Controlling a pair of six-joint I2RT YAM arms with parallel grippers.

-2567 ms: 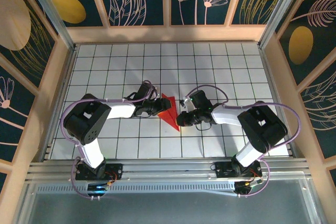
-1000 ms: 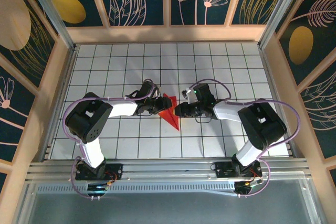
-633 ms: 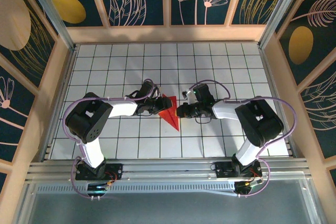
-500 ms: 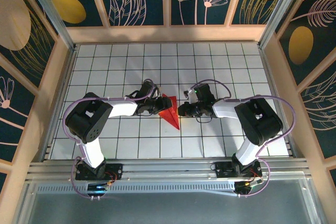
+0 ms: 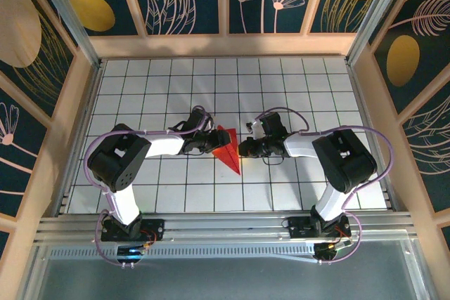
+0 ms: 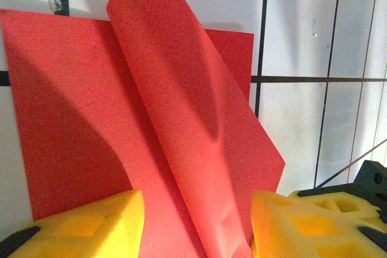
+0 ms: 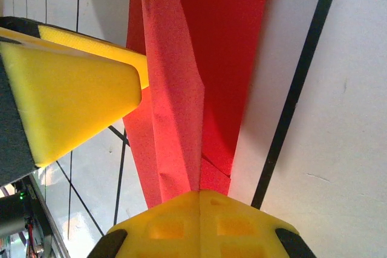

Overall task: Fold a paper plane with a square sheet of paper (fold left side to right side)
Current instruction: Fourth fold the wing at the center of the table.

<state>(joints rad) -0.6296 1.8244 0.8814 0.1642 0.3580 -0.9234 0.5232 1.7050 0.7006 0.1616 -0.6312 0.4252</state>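
The white gridded tabletop (image 5: 140, 89) carries the red paper (image 5: 226, 147) near its middle, between the two arms. The paper is a creased triangle with its point toward the near edge and one flap curling up off the layer beneath. The left gripper (image 6: 196, 209) is released, its yellow fingers (image 6: 91, 222) spread on either side of that flap. The right gripper (image 7: 199, 200) is clenched, pinching the paper's raised fold at the right edge.

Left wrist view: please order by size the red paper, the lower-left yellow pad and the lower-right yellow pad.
1. Red paper, largest.
2. Lower-left pad and lower-right pad look alike; the frame cuts both, so no ranking.
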